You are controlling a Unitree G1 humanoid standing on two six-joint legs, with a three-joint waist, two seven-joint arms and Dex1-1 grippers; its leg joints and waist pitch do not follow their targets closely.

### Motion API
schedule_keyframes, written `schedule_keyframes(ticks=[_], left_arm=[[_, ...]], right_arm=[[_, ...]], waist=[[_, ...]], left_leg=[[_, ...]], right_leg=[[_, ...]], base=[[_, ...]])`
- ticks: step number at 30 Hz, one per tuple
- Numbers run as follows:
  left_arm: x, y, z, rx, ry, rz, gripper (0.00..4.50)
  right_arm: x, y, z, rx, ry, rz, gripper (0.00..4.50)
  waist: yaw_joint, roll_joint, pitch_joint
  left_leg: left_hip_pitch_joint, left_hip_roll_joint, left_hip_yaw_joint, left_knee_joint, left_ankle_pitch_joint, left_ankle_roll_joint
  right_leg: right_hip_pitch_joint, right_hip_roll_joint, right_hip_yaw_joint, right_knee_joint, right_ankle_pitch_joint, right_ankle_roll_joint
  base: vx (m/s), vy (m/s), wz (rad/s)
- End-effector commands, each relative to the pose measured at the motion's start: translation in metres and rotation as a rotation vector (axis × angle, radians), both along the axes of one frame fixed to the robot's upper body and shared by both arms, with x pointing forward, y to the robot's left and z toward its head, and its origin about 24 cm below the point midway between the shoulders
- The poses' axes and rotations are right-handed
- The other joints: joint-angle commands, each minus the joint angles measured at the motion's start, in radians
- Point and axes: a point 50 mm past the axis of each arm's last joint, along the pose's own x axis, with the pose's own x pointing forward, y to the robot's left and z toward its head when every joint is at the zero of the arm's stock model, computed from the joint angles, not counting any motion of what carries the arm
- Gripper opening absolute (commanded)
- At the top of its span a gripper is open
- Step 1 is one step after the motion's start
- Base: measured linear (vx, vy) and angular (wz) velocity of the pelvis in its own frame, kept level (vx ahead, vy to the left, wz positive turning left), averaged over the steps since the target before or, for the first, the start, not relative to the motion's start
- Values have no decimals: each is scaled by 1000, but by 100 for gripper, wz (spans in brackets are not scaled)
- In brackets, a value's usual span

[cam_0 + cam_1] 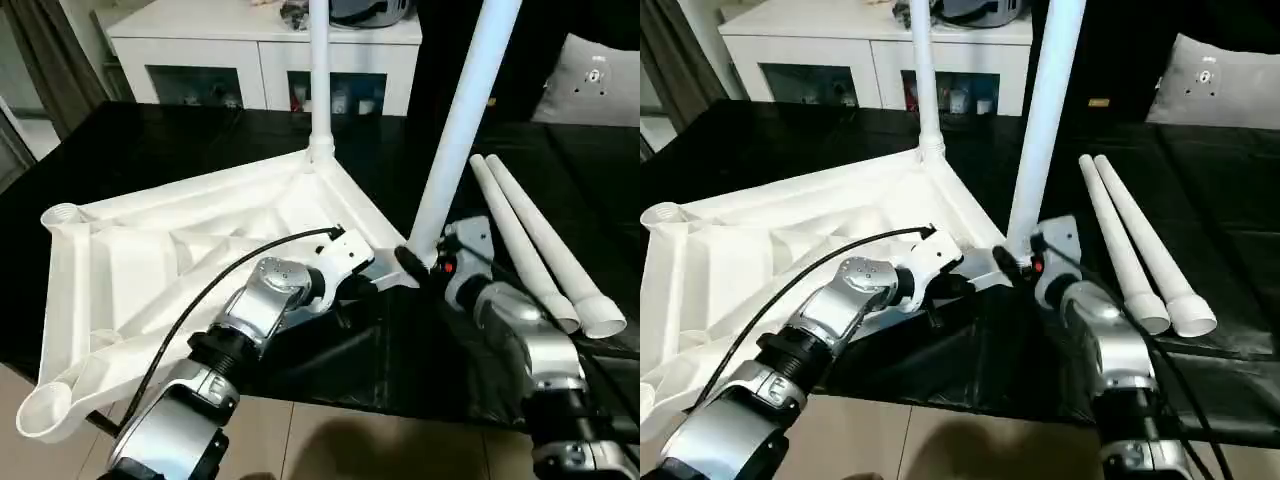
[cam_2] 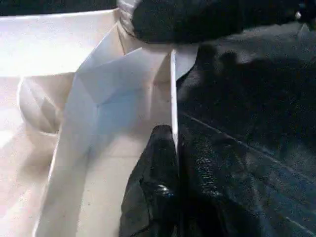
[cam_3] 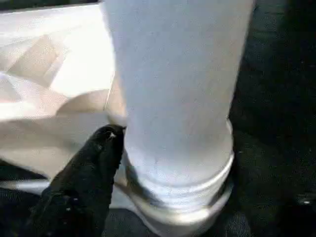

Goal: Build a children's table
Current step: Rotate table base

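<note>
R hand (image 1: 415,262) low at leg (image 1: 462,125) base

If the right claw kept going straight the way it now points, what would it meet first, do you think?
Most likely the base of the near white leg seated in the tabletop's corner socket; the right claw already sits against it.

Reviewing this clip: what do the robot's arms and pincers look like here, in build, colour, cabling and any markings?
Both forearms are silver metal cylinders with black ribbed collars. The left arm carries a white wrist housing, and a thin black cable arcs over it. The right arm has a white wrist housing with a small red mark. Each pincer has black fingers, glossy and rounded at the tips.
</note>
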Motion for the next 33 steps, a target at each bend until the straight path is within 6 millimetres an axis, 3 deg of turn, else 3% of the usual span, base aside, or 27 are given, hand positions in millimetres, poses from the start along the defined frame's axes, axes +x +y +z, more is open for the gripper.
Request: schedule_keyframes(ticks=[1,4,5,7,8,12,14,16,19,22,24,26,27,29,33], left_arm=[[4,2,5,-17,-62,11,0],[4,4,4,-18,-75,13,0],[3,5,4,-24,-78,12,0],[1,6,4,-44,-75,13,0],[1,6,4,-55,-71,14,27],[-3,7,10,-107,-57,-12,54],[-4,8,12,-119,-66,-16,68],[-5,16,19,-133,-101,7,91],[-4,33,24,-118,-131,57,91],[-4,40,26,-102,-147,84,91],[-5,57,31,-86,-156,137,91],[-10,78,38,-75,-156,186,73],[-13,84,39,-66,-148,188,61],[-18,90,40,-44,-137,187,50],[-18,114,46,31,-171,316,15]], right_arm=[[-7,3,-6,-35,51,42,392],[-11,-3,-2,-42,42,31,427],[-15,-9,1,-49,27,29,427],[-19,-15,4,-44,12,38,445],[-20,-18,6,-47,6,43,449],[-24,-31,8,-84,-7,44,450],[-26,-33,10,-85,-17,68,450],[-31,-33,18,-32,-30,166,450],[-40,-22,28,43,-27,330,450],[-43,-17,31,62,-24,388,450],[-44,-8,34,88,-15,473,450],[-36,0,34,73,-28,497,450],[-30,1,34,56,-46,480,450],[-21,0,33,32,-71,446,450],[13,-14,36,-49,-122,217,450]], waist=[[0,-22,-50],[3,-25,-49],[4,-20,-49],[4,-22,-51],[4,-23,-51],[4,-23,-52],[5,-21,-52],[9,-23,-54],[9,-24,-53],[10,-22,-51],[11,-21,-52],[5,-20,-51],[2,-18,-49],[2,-13,-47],[6,-9,-48]], left_leg=[[-1,91,-40,-65,-75,96],[3,91,-41,-69,-104,87],[3,95,-44,-70,-104,84],[0,94,-45,-69,-101,85],[-2,95,-44,-69,-98,89],[-4,88,-40,-65,-89,95],[-2,96,-43,-66,-81,99],[-4,104,-45,-65,-77,113],[-11,102,-45,-63,-56,142],[-9,98,-43,-61,-47,140],[-6,100,-44,-62,-51,130],[-12,107,-50,-67,-55,115],[-13,103,-48,-67,-62,114],[1,98,-43,-65,-89,85],[8,102,-45,-66,-89,61]], right_leg=[[56,-133,85,-84,-274,-77],[55,-132,85,-94,-350,-37],[53,-132,85,-92,-340,-35],[55,-133,86,-89,-313,-38],[55,-134,86,-86,-296,-45],[55,-133,83,-89,-314,-51],[52,-130,83,-85,-285,-58],[56,-136,87,-74,-231,-81],[57,-133,86,-66,-189,-91],[54,-130,83,-74,-226,-79],[55,-130,82,-73,-238,-79],[56,-133,82,-63,-226,-101],[53,-129,81,-70,-241,-98],[47,-129,84,-76,-278,-109],[44,-126,87,-71,-256,-117]], base=[[0,0,0],[0,0,0],[0,0,0],[0,0,0],[0,0,0],[0,0,0],[0,0,0],[0,0,0],[0,0,0],[0,0,0],[0,0,0],[0,0,0],[0,0,0],[0,0,0],[0,0,0]])
